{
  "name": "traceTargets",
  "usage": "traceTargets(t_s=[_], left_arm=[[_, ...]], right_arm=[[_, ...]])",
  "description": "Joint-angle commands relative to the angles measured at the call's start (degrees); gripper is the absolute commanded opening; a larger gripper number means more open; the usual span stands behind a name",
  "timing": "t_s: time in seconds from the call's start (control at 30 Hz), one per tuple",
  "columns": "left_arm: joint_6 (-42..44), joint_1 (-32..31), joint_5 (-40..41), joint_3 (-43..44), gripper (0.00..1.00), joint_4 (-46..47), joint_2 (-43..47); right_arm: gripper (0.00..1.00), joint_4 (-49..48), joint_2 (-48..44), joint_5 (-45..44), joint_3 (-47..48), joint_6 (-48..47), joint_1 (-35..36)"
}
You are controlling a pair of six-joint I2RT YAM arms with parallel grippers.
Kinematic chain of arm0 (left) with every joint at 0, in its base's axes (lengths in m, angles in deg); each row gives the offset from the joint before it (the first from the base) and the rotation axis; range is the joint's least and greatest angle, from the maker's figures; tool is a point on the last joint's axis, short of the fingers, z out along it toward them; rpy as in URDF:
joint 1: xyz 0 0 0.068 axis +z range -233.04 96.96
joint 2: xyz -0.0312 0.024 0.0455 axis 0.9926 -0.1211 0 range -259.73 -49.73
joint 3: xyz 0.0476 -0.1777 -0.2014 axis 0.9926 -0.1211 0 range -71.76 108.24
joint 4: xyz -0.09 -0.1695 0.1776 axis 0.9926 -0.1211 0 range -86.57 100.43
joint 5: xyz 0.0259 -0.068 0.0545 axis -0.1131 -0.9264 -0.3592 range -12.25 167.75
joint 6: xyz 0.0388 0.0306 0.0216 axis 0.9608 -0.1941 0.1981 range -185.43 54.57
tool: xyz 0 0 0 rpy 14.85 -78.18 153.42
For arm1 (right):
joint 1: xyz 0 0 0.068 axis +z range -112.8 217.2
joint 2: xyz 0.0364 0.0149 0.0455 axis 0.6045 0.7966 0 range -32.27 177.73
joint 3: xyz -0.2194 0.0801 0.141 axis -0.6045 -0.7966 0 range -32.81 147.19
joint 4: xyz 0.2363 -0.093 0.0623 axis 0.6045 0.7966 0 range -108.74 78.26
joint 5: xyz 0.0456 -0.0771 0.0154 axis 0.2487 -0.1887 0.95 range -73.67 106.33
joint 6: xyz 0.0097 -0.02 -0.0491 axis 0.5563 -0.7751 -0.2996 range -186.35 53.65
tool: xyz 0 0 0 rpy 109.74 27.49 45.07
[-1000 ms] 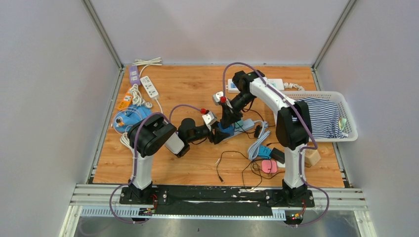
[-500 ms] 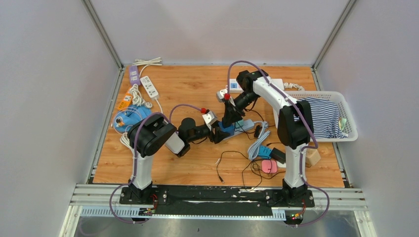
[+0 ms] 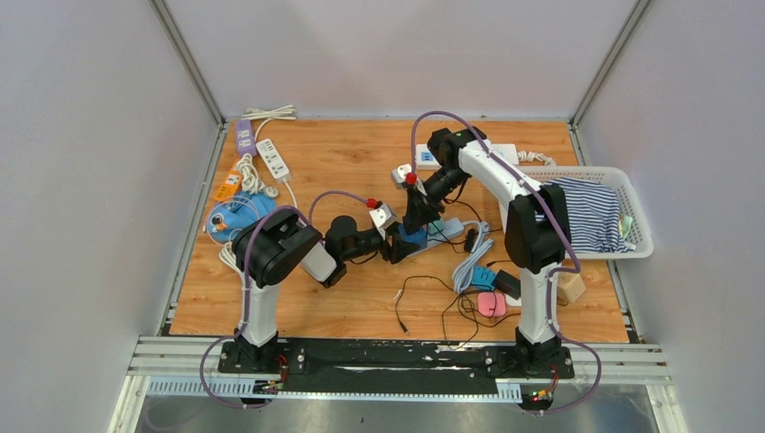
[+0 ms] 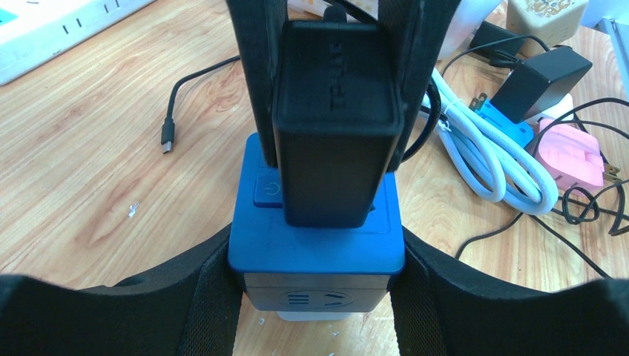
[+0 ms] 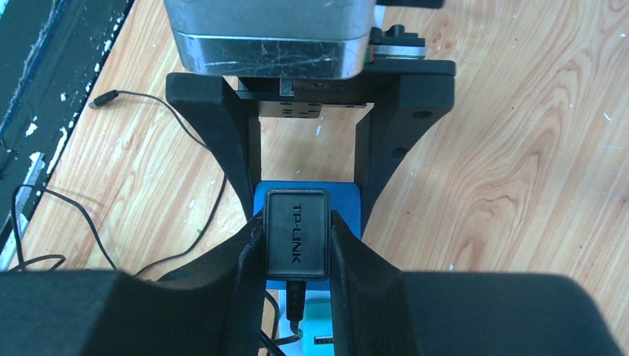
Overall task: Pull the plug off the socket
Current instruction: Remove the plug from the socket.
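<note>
Top view: the left tool point(image 3: 400, 243) and the right tool point(image 3: 418, 220) met at the blue socket point(image 3: 413, 239) on the surface point(image 3: 343, 162). The right tool came down from above and masked whatever sat on the socket.

Left wrist view: the left tool's fingers point(image 4: 211, 297) were clamped on the socket's two sides. The black plug point(image 4: 337, 119) sat on the socket's top face, just ahead of and above this tool. Its long axis ran straight away from the tool.

Right wrist view: the right tool was clamped on the plug's long sides, label facing back along the tool. Judged from this, extraction ran straight back along the right tool, which was the nearer arm. The prongs were hidden, so seating depth could not be told. The cord point(image 5: 295, 304) was cut off below.
</note>
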Motion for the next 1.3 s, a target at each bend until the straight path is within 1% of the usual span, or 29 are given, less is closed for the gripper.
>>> traceTargets(t_s=[0.0,0.13,0.3,0.83,0.87,0.9,0.93,1.0,1.03,1.07,1.13,1.2,1.27], left_arm=[[1.07,0.50,3.61,0.21,0.00,-1.89,0.30],[1.07,0.55,3.60,0.29,0.00,-1.89,0.34],[1.07,0.55,3.60,0.26,0.00,-1.80,0.31],[0.31,0.63,3.94,0.72,0.00,-2.31,0.16],[0.16,0.64,4.06,0.86,0.02,-2.52,0.16],[-0.01,0.64,4.24,0.97,0.05,-2.78,0.18],[-0.23,0.64,4.65,0.92,0.10,-2.92,0.25],[-0.51,0.62,4.99,0.91,0.23,-3.09,0.44],[-0.58,0.64,5.08,0.96,0.33,-3.26,0.50],[-0.64,0.64,5.16,0.92,0.40,-3.54,0.63],[-0.85,0.64,5.55,0.81,0.53,-3.59,0.83],[-1.08,0.64,6.25,0.40,0.64,-3.31,1.11],[-1.21,0.64,6.90,0.01,0.72,-2.85,1.29]], right_arm=[[0.00,8.69,-0.44,5.23,-0.83,1.04,-2.82],[0.00,8.55,-0.63,6.32,-1.24,1.15,-2.25],[0.00,8.62,-0.32,4.68,-0.77,1.41,0.71],[0.00,9.62,-5.00,2.38,0.84,2.30,-0.89],[0.00,9.79,-5.49,2.32,0.86,2.30,-0.98],[0.00,9.95,-5.89,2.09,0.90,2.30,-1.08],[0.00,10.21,-6.29,1.82,1.09,2.19,-1.09],[0.00,11.22,-6.81,1.53,1.34,1.60,-1.15],[0.00,11.49,-7.18,1.43,1.38,1.35,-1.09],[0.00,11.74,-7.49,1.35,1.39,1.26,-1.10],[0.00,12.12,-8.02,1.30,1.46,0.99,-1.09],[0.00,12.41,-8.40,1.21,1.48,0.84,-1.15],[0.00,12.62,-8.91,1.18,1.48,0.80,-1.09]])
